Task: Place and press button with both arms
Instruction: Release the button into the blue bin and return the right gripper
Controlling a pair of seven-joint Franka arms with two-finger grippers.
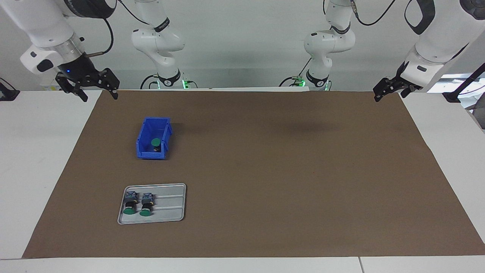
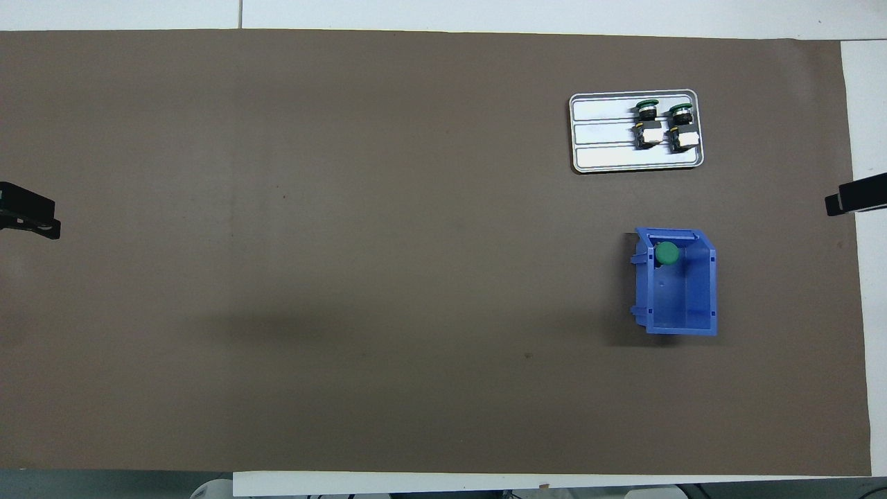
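Observation:
One green-capped button [image 1: 155, 143] stands cap up in a blue bin [image 1: 146, 151] toward the right arm's end of the table; it also shows in the overhead view [image 2: 666, 254]. Two more buttons [image 1: 130, 204] [image 1: 146, 204] lie side by side on a grey tray [image 1: 170, 212], farther from the robots than the bin. My right gripper [image 1: 99, 96] hangs open and empty above the table's edge at its own end. My left gripper [image 1: 380, 93] hangs in the air above the other end, holding nothing.
A brown mat [image 1: 284, 170] covers most of the white table. The bin [image 2: 682, 305] and the tray [image 2: 603, 138] are the only things on it. Both arm bases stand at the robots' edge.

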